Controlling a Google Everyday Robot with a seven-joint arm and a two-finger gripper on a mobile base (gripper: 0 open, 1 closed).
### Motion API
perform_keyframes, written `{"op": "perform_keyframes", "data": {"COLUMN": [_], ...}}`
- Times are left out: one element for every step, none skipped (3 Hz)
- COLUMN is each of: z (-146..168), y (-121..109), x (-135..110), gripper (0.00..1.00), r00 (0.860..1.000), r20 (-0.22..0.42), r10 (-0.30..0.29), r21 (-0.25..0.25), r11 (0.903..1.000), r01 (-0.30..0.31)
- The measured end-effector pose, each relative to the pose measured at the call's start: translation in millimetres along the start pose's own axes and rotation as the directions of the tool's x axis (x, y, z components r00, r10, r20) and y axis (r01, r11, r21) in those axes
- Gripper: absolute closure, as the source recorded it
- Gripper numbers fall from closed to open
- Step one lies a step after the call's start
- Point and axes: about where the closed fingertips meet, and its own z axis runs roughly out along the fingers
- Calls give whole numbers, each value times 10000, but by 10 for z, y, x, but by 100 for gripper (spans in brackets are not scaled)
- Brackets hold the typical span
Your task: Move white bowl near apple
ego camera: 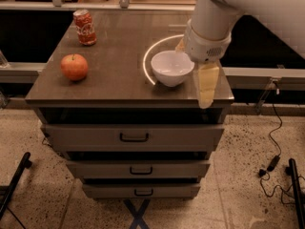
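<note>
The white bowl (171, 68) stands upright on the right half of the dark cabinet top (119, 46). The apple (74, 67) sits near the left front edge, well apart from the bowl. My gripper (195, 67) hangs just right of the bowl, at its right rim, and it is open. One beige finger (207, 87) points down past the front right edge of the top. The other finger's tip (180, 45) shows behind the bowl. Nothing is held.
A red soda can (85, 27) stands at the back left of the top. A bright ring of light (148, 56) curves around the bowl. Three drawers (133, 137) are below. Cables (274, 161) lie on the floor at right.
</note>
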Motion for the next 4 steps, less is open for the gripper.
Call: {"op": "perform_keyframes", "data": {"z": [153, 328, 481, 536], "y": [-167, -297, -344, -368], "x": [-7, 23, 77, 134], "gripper": [0, 0, 15, 47], "r00": [9890, 9686, 9586, 9546], "r20": [-183, -195, -163, 56], "r10": [-1468, -2478, -2844, -2978], "r21": [-824, -1034, -875, -459], "r11": [9860, 9641, 9554, 9536], "r01": [1448, 2446, 2820, 2977]}}
